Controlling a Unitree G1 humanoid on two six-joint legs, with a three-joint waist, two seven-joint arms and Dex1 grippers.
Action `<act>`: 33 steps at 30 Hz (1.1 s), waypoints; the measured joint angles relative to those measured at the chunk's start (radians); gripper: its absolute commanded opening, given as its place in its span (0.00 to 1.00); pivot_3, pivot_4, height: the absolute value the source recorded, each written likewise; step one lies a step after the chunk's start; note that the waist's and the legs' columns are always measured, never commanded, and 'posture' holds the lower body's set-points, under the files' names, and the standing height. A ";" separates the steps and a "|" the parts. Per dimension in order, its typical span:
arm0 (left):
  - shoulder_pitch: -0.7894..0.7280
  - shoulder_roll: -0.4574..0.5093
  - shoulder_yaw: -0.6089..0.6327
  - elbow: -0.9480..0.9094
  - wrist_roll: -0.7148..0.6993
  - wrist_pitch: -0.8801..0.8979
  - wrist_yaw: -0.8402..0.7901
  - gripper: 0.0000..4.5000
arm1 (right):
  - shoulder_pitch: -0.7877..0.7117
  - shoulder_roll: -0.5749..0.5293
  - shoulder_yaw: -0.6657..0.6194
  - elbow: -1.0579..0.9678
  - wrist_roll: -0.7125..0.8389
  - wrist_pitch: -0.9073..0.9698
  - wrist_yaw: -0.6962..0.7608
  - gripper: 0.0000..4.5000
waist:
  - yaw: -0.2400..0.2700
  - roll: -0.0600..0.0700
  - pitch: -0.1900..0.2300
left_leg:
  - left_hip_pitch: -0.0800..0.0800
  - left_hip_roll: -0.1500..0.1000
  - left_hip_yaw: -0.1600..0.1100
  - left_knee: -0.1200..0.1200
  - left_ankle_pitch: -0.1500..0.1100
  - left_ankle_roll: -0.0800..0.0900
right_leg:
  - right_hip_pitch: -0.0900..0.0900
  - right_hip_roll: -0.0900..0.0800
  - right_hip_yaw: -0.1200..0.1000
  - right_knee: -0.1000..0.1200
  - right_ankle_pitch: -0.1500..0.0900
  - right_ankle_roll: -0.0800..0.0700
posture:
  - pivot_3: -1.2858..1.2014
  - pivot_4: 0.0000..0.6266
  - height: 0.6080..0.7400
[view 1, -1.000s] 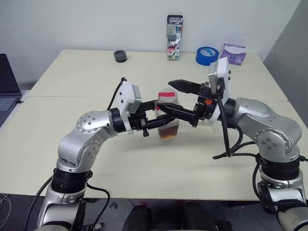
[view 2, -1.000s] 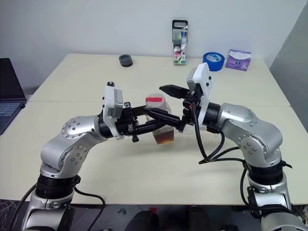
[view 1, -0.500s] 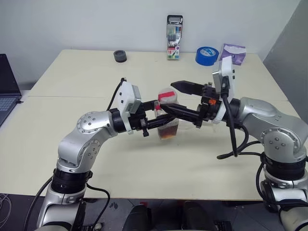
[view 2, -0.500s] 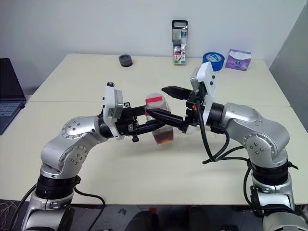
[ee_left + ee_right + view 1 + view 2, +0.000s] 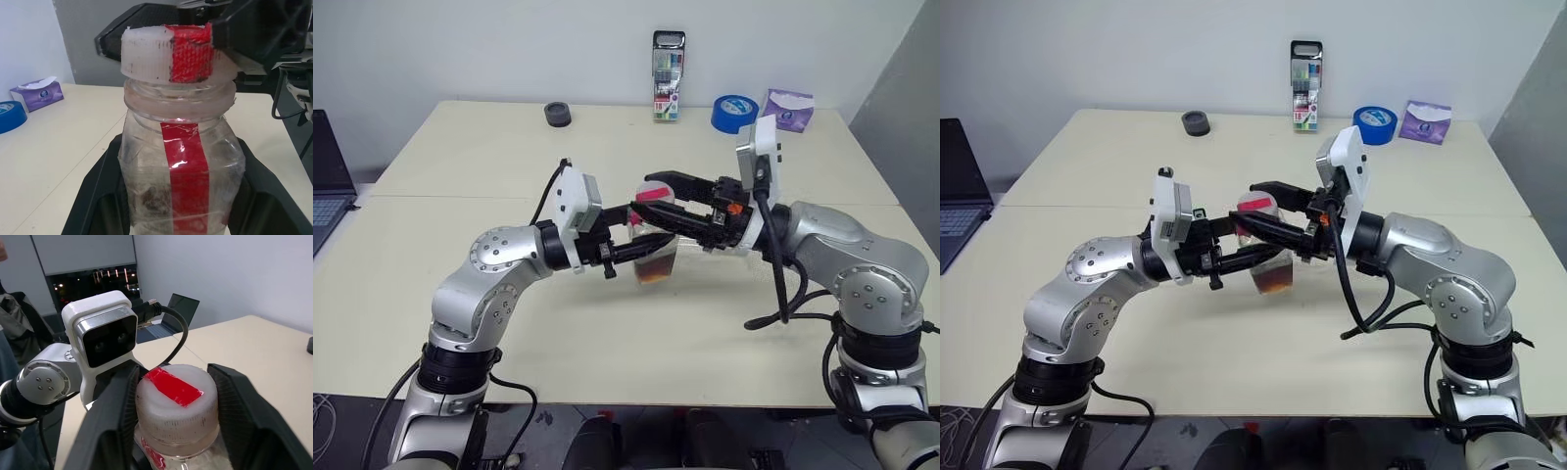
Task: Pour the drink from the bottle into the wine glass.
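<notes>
Bottle (image 5: 656, 245) upright above the desk (image 5: 489, 147), clamped at the body between left fingers (image 5: 93, 196); right fingers (image 5: 112, 416) closed either side of its cap (image 5: 176, 413).

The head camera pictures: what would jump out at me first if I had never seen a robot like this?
Most striking is the bottle, held above the middle of the cream table between two silver arms. The left pincer clasps its body, while the right pincer sits on either side of the red-and-white cap. A little dark drink sits at the bottom.
</notes>
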 measured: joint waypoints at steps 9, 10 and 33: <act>-0.005 -0.002 0.011 -0.001 0.000 -0.008 0.010 0.45 | -0.055 -0.009 0.009 0.043 -0.005 0.001 0.017 0.41 | -0.001 0.000 0.000 | 0.000 0.000 0.000 0.000 0.000 0.000 | 0.000 0.000 0.000 0.000 0.000 0.000 | 0.52 0.24 1.00; -0.007 -0.002 0.018 -0.001 -0.002 -0.009 0.013 0.45 | -0.077 -0.006 0.005 0.059 0.016 0.019 0.010 0.41 | -0.001 0.000 0.000 | 0.000 0.000 0.000 0.000 0.000 0.000 | 0.000 0.000 0.000 0.000 0.000 0.000 | 0.52 0.24 1.00; -0.002 -0.015 -0.013 0.000 0.000 -0.005 0.004 0.45 | 0.140 -0.129 -0.158 0.511 -0.542 -0.338 -0.337 0.41 | 0.005 -0.001 0.000 | -0.001 0.000 0.002 -0.001 0.002 -0.004 | 0.000 -0.001 0.001 -0.003 0.000 0.000 | 0.52 0.24 1.00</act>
